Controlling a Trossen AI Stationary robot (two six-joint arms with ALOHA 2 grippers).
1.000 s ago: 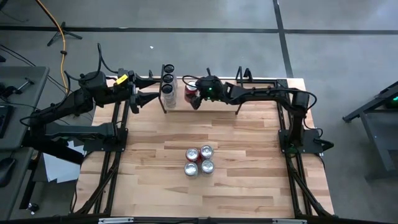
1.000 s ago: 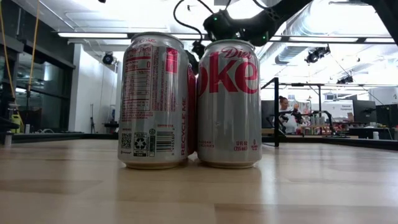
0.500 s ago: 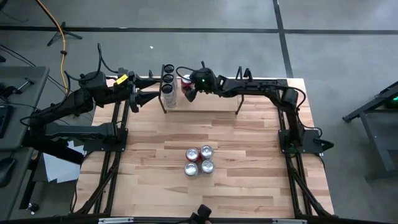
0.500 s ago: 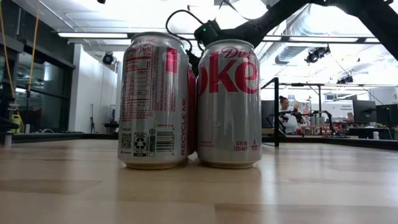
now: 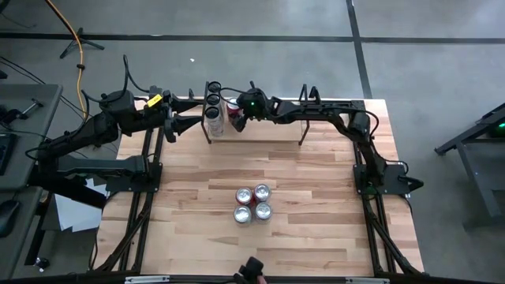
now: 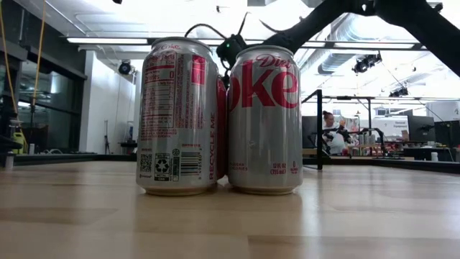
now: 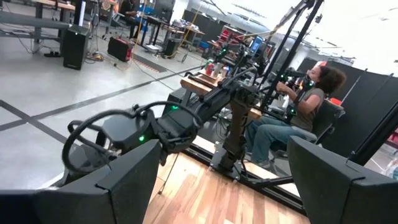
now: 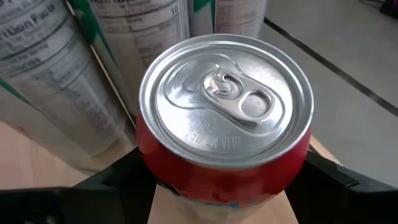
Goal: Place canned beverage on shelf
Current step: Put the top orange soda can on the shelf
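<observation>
We hold the red can (image 8: 225,121) between the right gripper (image 5: 239,117)'s fingers, clamped on its sides, upright at the far-left end of the shelf (image 5: 268,134) and just beside the tall cans (image 5: 212,112) already standing there — letting go before its base sits flat, or nudging those neighbours, could tip it or them. The shelf carries those tall cans, whether our can rests on its plank we cannot tell, and four more cans (image 5: 252,203) wait mid-table. The left gripper (image 5: 188,125) waits at the shelf's left end — fingers apart and empty.
</observation>
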